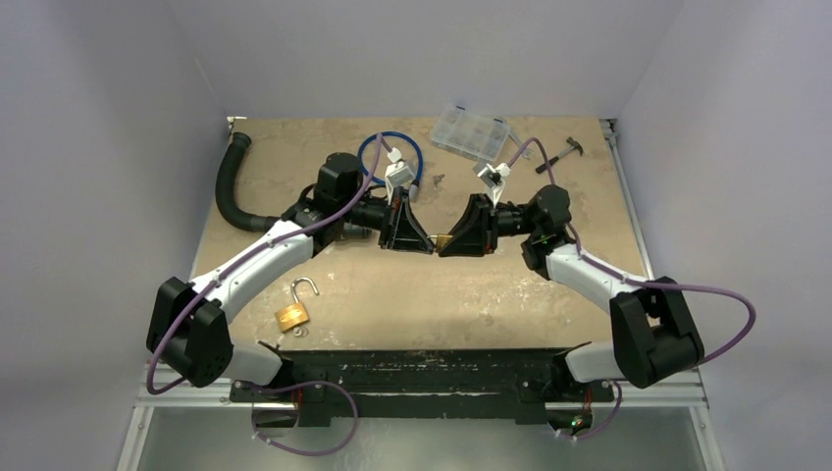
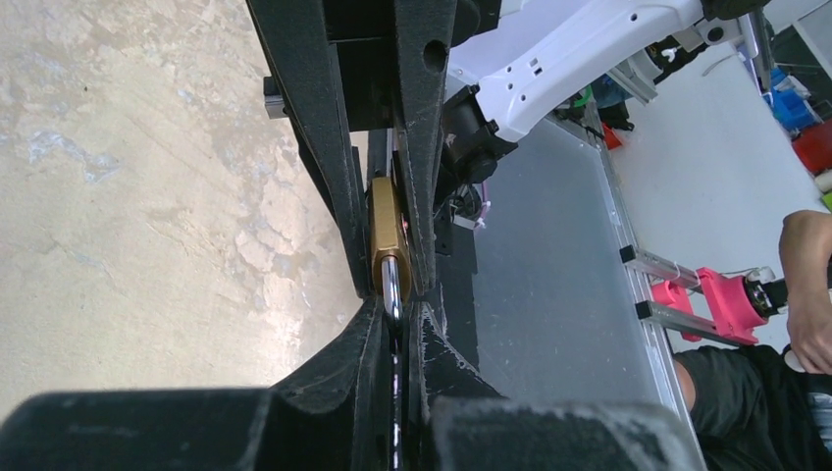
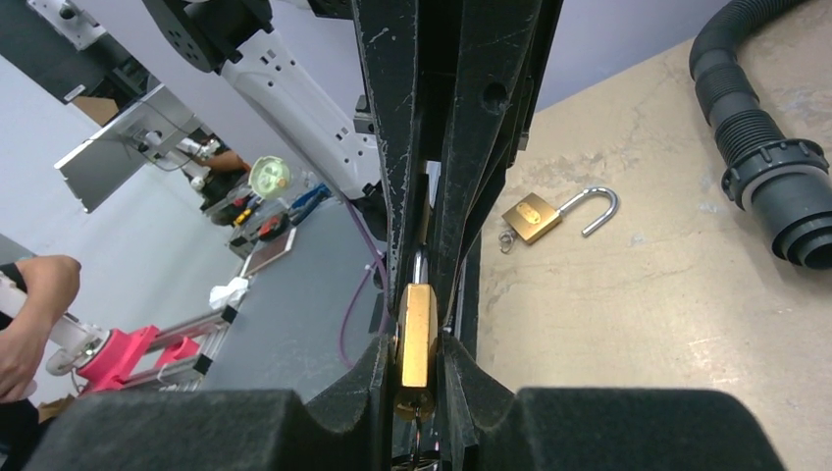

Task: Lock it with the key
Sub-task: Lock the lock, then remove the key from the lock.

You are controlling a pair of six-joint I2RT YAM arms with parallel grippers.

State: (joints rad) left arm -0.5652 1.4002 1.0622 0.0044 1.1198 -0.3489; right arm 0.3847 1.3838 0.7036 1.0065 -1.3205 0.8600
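Observation:
A brass padlock (image 1: 443, 239) hangs above the table's middle, held between both grippers, which meet tip to tip. My left gripper (image 1: 430, 245) is shut on its silver shackle (image 2: 391, 289), with the brass body (image 2: 385, 231) just beyond its tips. My right gripper (image 3: 417, 343) is shut on the brass body (image 3: 416, 334), flat faces against its pads. Under the body's base, a small dark piece that may be the key (image 3: 414, 406) shows deep between the right fingers, mostly hidden. A second brass padlock (image 1: 292, 312) lies on the table near the left arm, shackle swung open.
A black ribbed hose (image 1: 231, 186) curves along the back left. A blue cable loop (image 1: 388, 157), a clear plastic box (image 1: 471, 132) and a small hammer (image 1: 561, 152) lie at the back. A person's arm (image 2: 805, 285) is beyond the table's near edge.

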